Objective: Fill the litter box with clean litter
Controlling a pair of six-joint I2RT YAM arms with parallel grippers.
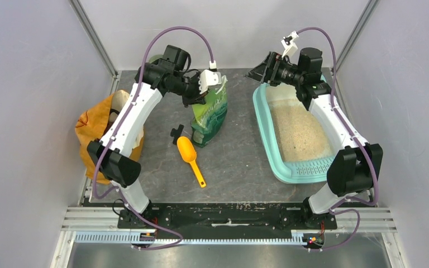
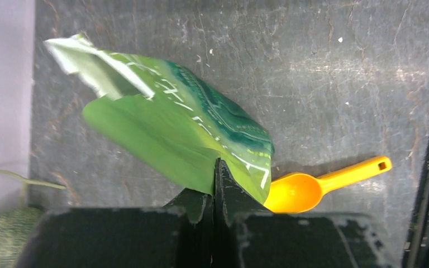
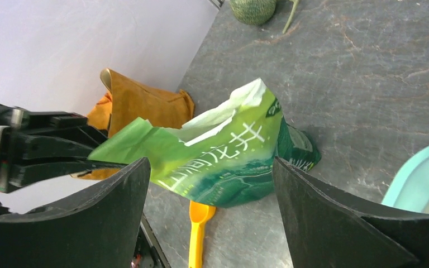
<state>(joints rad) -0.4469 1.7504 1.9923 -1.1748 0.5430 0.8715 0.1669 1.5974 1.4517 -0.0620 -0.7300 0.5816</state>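
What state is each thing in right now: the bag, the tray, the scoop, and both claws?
green pouch: top torn open, held up by its edge.
litter box: partly filled with clean litter.
orange scoop: lying flat, empty.
left gripper: shut on the green pouch.
right gripper: open, holding nothing.

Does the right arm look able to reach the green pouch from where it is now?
Probably yes. The right end effector is open and faces the green pouch across the table, with nothing between them. The left end effector is shut on one edge of the pouch, leaving the near side free.
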